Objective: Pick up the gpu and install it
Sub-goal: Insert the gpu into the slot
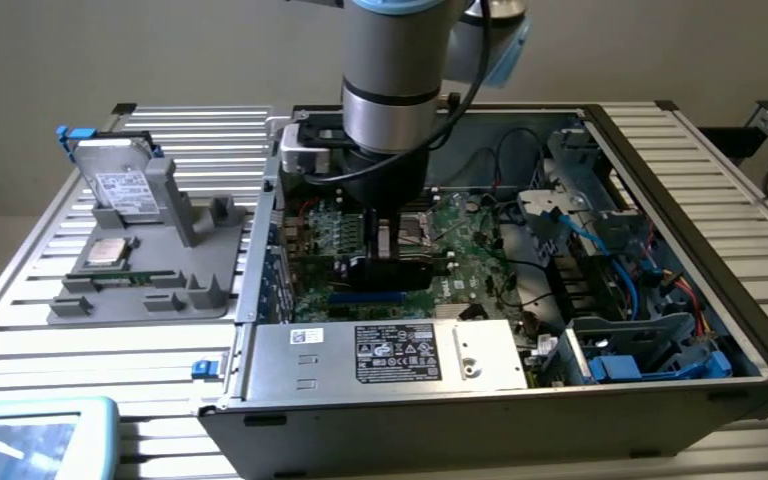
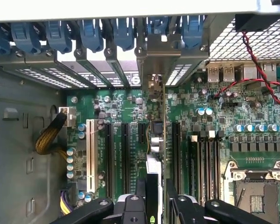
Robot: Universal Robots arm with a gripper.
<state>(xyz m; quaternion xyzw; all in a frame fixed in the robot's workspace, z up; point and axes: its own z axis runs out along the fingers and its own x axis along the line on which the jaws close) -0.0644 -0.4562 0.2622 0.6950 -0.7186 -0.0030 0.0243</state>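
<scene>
The gpu (image 1: 395,276), a thin black card, hangs upright over the green motherboard (image 1: 471,255) inside the open computer case (image 1: 704,400). My gripper (image 1: 398,238) is directly above the card and shut on its top edge. Seen edge-on in the wrist view, the gpu (image 2: 158,140) runs between two black expansion slots, and its silvery bracket (image 2: 164,58) sits against the case's rear slot openings. The black fingers of my gripper (image 2: 156,199) stand on either side of the card. Whether the card's connector sits in a slot is hidden.
A grey holder (image 1: 157,295) at the exterior view's left carries a silver hard drive (image 1: 124,185), a processor chip (image 1: 101,252) and a green memory stick (image 1: 124,278). The power supply box (image 1: 384,355) lies in front of the board. Blue slot clips (image 2: 91,32), a white slot (image 2: 89,154) and the processor socket (image 2: 256,196) surround the card.
</scene>
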